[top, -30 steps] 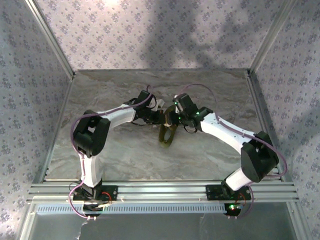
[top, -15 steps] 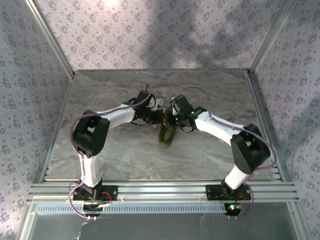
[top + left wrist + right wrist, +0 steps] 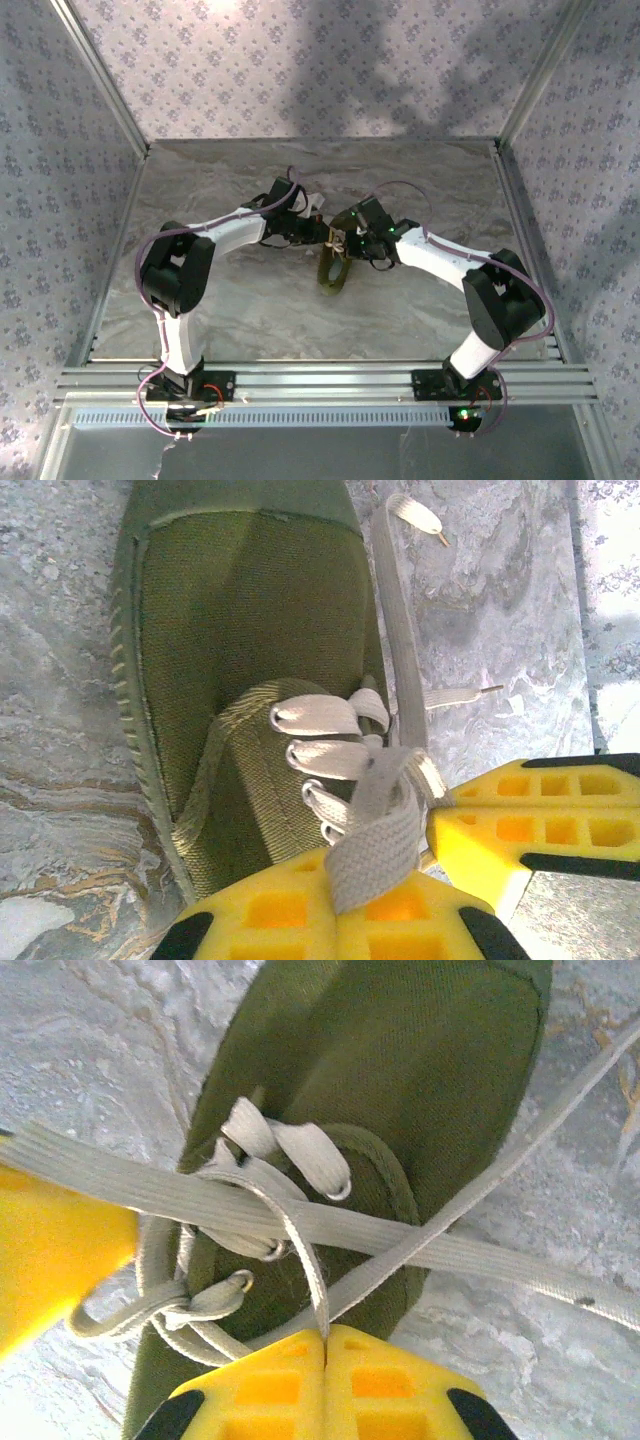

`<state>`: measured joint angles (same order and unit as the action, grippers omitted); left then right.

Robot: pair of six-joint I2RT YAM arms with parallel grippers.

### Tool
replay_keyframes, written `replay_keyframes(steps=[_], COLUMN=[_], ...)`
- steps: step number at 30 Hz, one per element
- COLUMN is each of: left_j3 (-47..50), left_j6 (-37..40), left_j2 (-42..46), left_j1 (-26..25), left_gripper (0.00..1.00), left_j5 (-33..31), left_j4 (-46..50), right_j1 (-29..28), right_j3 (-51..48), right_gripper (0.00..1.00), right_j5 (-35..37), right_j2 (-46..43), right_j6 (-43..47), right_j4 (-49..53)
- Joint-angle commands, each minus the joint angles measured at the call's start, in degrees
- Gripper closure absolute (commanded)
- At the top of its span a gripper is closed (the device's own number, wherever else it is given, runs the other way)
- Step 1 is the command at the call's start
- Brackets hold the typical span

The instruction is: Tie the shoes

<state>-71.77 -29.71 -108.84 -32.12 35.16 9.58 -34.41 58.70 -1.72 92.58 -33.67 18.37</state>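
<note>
Left tool (image 3: 348, 905) is clamped on a lace (image 3: 375, 825). Right tool (image 3: 325, 1348) pinches a thin strand (image 3: 312, 1270) over the shoe (image 3: 420, 1070).

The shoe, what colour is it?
The shoe is olive green, clearest in the left wrist view.

shoe (image 3: 240, 630): matt woven canvas | laces (image 3: 322, 716): flat woven cloth | table (image 3: 500, 610): smooth marble-look

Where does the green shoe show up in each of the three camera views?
Top external: the shoe sits near picture centre, in the middle of the table.
Left wrist: it fills left and centre, toe at top.
Right wrist: it runs bottom left to top right, toe top right.
Shared landmark: the grey marbled table under it; the white laces match both wrist views.
</note>
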Motion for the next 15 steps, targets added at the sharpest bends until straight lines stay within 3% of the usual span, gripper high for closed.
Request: replay_keyframes(steps=[1, 10, 15], left_j3=[0.6, -0.2, -0.9], left_j6=[-0.4, -0.5, 0.0], left_j2=[1.4, -0.7, -1.4], left_j1=[0.2, -0.4, -1.7], left_gripper=[1.00, 1.00, 1.00], left_j5=[1.2, 2.4, 2.0], left_j4=[-1.4, -1.4, -0.7], right_j1=[0.6, 0.8, 0.4], right_j3=[-2.2, -3.5, -4.8], right_gripper=[0.95, 0.91, 0.65], right_j5=[1.9, 1.8, 4.2], right_j2=[-1.9, -0.1, -5.4], right_j6=[-1.7, -1.4, 3.9], right_j4=[1.9, 1.3, -0.7])
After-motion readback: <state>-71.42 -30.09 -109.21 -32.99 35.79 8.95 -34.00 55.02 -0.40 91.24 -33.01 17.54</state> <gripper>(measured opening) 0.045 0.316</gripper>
